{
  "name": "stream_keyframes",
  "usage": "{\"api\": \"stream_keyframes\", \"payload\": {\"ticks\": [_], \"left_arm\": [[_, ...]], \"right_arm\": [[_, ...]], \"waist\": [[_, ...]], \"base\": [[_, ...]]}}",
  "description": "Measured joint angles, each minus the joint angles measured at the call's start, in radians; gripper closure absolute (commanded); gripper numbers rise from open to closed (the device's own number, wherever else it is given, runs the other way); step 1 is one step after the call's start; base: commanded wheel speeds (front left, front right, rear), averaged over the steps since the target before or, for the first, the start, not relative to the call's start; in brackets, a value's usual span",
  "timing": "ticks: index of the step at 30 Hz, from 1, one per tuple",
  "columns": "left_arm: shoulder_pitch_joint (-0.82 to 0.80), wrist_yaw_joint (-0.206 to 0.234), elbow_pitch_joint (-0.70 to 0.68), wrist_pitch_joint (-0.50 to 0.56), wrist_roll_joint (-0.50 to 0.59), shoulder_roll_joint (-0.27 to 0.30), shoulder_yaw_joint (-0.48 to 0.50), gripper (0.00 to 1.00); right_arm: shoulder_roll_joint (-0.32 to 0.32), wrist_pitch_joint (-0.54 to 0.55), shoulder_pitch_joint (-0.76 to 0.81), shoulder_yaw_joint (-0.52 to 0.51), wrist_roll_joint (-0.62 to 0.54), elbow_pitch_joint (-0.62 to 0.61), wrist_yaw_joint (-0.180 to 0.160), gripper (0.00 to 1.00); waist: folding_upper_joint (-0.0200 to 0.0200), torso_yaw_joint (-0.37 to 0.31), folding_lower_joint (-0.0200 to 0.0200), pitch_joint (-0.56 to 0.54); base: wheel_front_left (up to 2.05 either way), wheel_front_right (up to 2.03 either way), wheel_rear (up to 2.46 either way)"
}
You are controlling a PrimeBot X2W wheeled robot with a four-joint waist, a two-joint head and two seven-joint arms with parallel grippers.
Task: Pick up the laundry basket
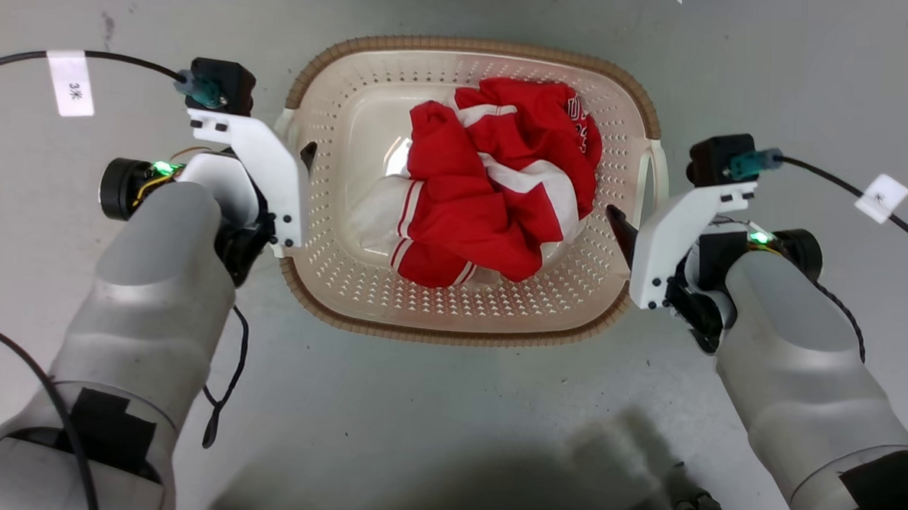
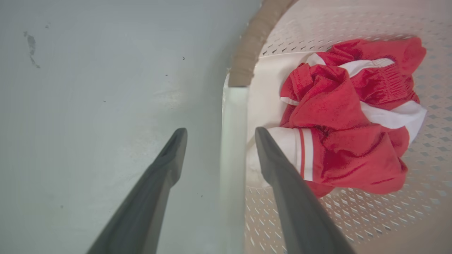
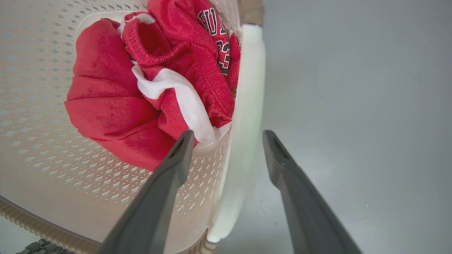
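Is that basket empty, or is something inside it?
Not empty. The laundry basket holds a crumpled red and white garment lying on its bottom.

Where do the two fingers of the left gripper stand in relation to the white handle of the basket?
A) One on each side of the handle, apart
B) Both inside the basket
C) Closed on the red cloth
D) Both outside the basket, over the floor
A: in the left wrist view the left gripper is open, with the handle of the basket between its fingers, one over the floor, one over the inside.
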Motion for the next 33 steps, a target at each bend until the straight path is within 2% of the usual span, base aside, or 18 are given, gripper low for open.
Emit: {"api": "stream_keyframes", "payload": {"ticks": [5, 10, 11, 12, 13, 14, 15, 16, 29, 33], "left_arm": [[-0.004, 0.0, -0.019, 0.076, -0.076, 0.031, -0.04, 0.0], [-0.022, 0.0, -0.037, 0.097, -0.123, 0.048, -0.081, 0.0], [-0.022, 0.0, -0.037, 0.104, -0.132, 0.048, -0.088, 0.0], [-0.023, 0.0, -0.037, 0.111, -0.142, 0.048, -0.094, 0.0], [-0.024, 0.0, -0.038, 0.115, -0.149, 0.048, -0.102, 0.0], [-0.028, 0.0, -0.039, 0.119, -0.157, 0.048, -0.109, 0.54], [-0.033, 0.0, -0.039, 0.121, -0.166, 0.049, -0.115, 0.91], [-0.037, 0.0, -0.04, 0.13, -0.176, 0.05, -0.121, 1.0], [-0.017, 0.002, -0.048, 0.26, -0.296, 0.067, -0.221, 1.0], [-0.011, 0.003, -0.052, 0.314, -0.329, 0.068, -0.253, 1.0]], "right_arm": [[0.0, 0.037, -0.022, 0.083, 0.062, -0.005, 0.0, 0.0], [0.0, 0.046, -0.045, 0.129, 0.11, 0.005, 0.0, 0.0], [0.0, 0.045, -0.047, 0.135, 0.119, 0.01, 0.0, 0.04], [0.0, 0.045, -0.049, 0.142, 0.127, 0.014, 0.0, 0.47], [0.0, 0.046, -0.051, 0.148, 0.145, 0.015, 0.0, 0.75], [0.0, 0.048, -0.053, 0.159, 0.157, 0.014, 0.0, 1.0], [0.0, 0.052, -0.055, 0.169, 0.166, 0.014, 0.0, 1.0], [-0.001, 0.053, -0.056, 0.175, 0.176, 0.015, -0.002, 1.0], [-0.004, 0.074, -0.063, 0.27, 0.261, 0.039, -0.002, 1.0], [-0.007, 0.137, -0.063, 0.3, 0.291, 0.045, -0.002, 1.0]], "waist": [[0.0, -0.013, -0.0001, 0.026], [0.0001, -0.018, 0.0, 0.047], [0.0, -0.017, 0.0, 0.05], [0.0, -0.017, -0.0001, 0.052], [0.0, -0.016, -0.0001, 0.054], [0.0, -0.015, 0.0, 0.055], [0.0, -0.015, 0.0, 0.056], [0.0, -0.015, 0.0, 0.056], [0.0, -0.015, -0.0001, 0.001], [0.0, -0.013, -0.0001, -0.045]], "base": [[0.0, 0.0, 0.0], [0.0, 0.0, 0.0], [0.0, 0.0, 0.0], [0.0, 0.0, 0.0], [0.0, 0.0, 0.0], [0.0, 0.0, 0.0], [0.0, 0.0, 0.0], [0.0, 0.0, 0.0], [0.0, 0.0, 0.0], [0.0, 0.0, 0.0]]}}
